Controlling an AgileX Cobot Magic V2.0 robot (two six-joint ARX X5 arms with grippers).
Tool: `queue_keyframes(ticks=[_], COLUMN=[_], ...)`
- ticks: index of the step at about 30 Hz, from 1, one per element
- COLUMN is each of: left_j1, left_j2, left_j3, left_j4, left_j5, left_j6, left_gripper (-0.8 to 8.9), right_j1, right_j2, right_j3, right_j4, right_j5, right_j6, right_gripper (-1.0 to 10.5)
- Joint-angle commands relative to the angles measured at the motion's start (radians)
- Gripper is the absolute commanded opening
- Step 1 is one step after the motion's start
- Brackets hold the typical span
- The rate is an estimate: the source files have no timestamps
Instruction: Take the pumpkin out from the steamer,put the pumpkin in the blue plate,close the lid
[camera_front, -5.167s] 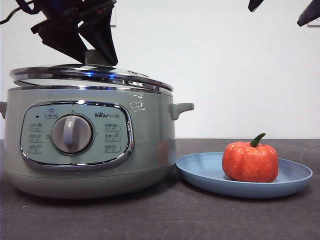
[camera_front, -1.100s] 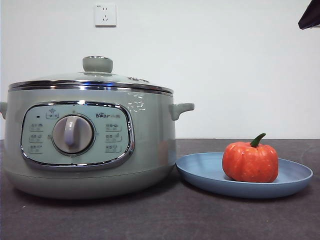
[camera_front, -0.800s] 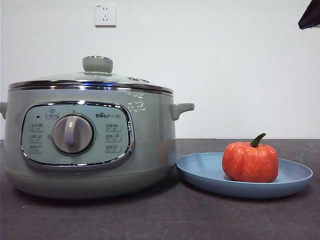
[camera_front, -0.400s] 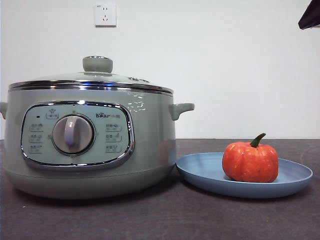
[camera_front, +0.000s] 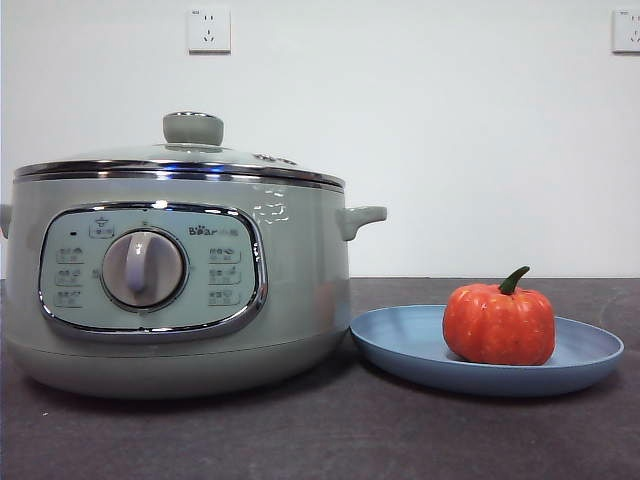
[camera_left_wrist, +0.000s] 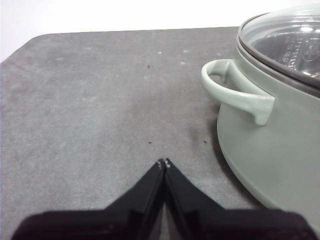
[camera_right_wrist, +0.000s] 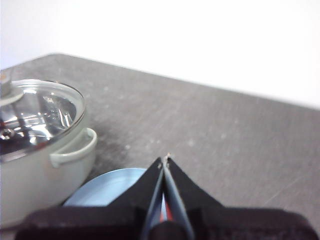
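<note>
The dark grey table (camera_left_wrist: 90, 100) spreads wide ahead of my left gripper (camera_left_wrist: 164, 163), bare and lightly speckled, ending at a white wall (camera_front: 450, 130) that carries two sockets (camera_front: 208, 28). My left jaws are pressed together with nothing between them, hanging above the tabletop, and the steamer (camera_left_wrist: 270, 150) stands just beside them, its side handle (camera_left_wrist: 235, 90) curving out toward me. The lid (camera_front: 180, 165) sits flat on the steamer's rim, knob (camera_front: 193, 128) upward; through its glass I make out only reflections. My wrist camera crops off most of the steamer.

My right gripper (camera_right_wrist: 165, 159) is closed too, tips meeting, holding nothing, raised over the table. The blue plate (camera_right_wrist: 107, 187) lies directly under it, touching or nearly touching the steamer's base; I cannot tell which. My own jaws cover most of that plate, and of the pumpkin I catch only a red sliver between them. From the front the pumpkin (camera_front: 498, 323) rests upright in the plate, stem curling up. Neither of my arms shows there.
</note>
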Motion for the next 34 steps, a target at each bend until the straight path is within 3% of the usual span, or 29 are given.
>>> queue_keyframes(ticks=[1,7,13,19,34], left_j1=[0.003,0.003,0.003,0.003,0.003], left_j2=[-0.002,-0.002,-0.002,-0.002,-0.002], left_j3=[-0.011,-0.011,-0.011,-0.011,-0.011], left_j4=[-0.01,-0.01,-0.01,-0.01,-0.01], left_j5=[0.005,0.005,0.005,0.005,0.005], left_j6=[-0.006,-0.006,-0.006,-0.006,-0.006], left_gripper=[-0.01,-0.01,-0.01,-0.01,-0.01], right_j1=[-0.107,-0.189,-0.19,-0.188,-0.188], right_j2=[-0.086,-0.188,-0.265,-0.294,-0.279], right_j3=[-0.121,-0.293,-0.409,-0.418,-0.418], right_j4=[0.079,0.132,0.129,0.047,0.047], right_j5=[-0.024,-0.014,0.034,0.033,0.034], right_j6=[-0.034,0.009,0.116,0.181,0.185], right_gripper=[0.0,0.0,0.0,0.0,0.0])
